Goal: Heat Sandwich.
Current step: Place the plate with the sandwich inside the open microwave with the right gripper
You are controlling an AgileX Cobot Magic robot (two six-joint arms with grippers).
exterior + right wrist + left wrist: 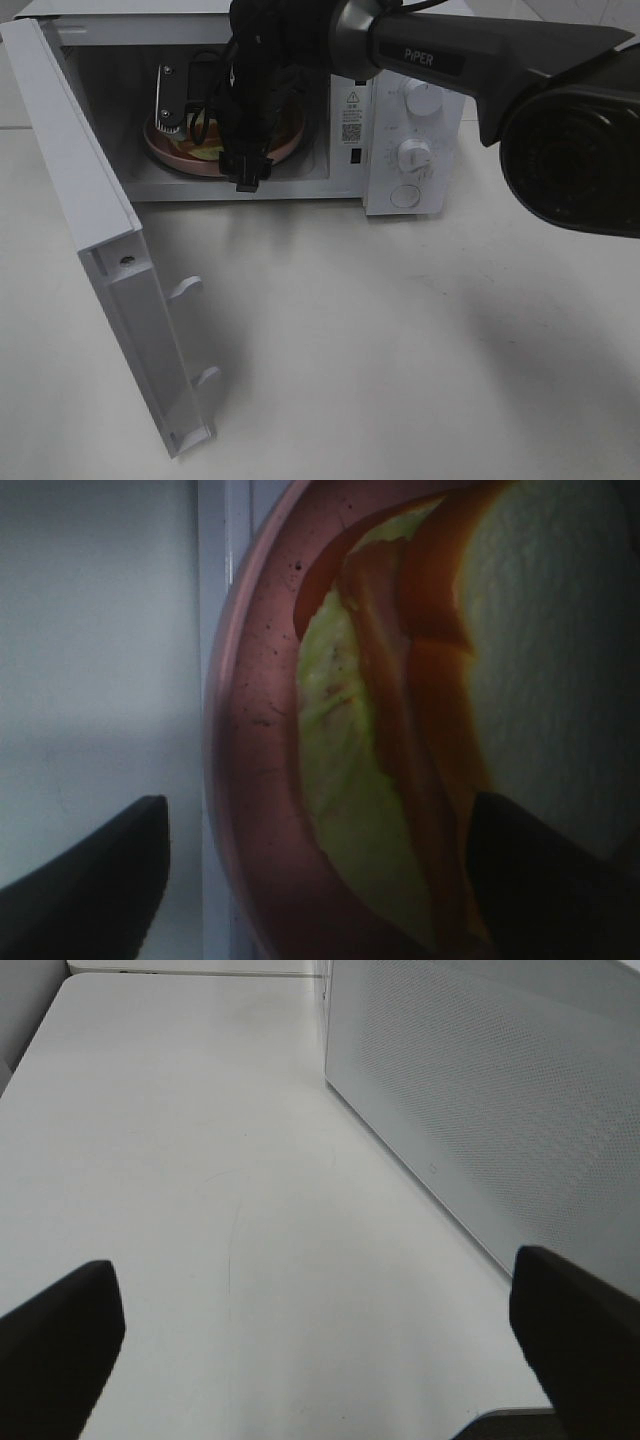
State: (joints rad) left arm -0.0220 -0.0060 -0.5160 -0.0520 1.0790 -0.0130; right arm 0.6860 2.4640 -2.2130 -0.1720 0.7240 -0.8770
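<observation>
The sandwich [540, 650] lies on a pink round plate [250, 780] inside the open microwave [400, 60]. White bread, brownish meat and pale green lettuce [340, 740] fill the right wrist view. My right gripper [320, 880] reaches into the oven cavity [240, 165] with its jaws wide apart over the plate's rim. One finger hangs over the white table in front of the oven and the other over the sandwich, neither gripping. In the exterior view the arm hides part of the plate [165, 150]. My left gripper [320, 1350] stands open and empty above bare table beside the microwave's perforated side wall [480, 1090].
The microwave door [100, 250] swings out to the left and towards the front, with two latch hooks [185, 288] on its inner face. Two knobs [422, 100] and a round button [405, 195] sit on the panel at the right. The white table [400, 350] spreads in front.
</observation>
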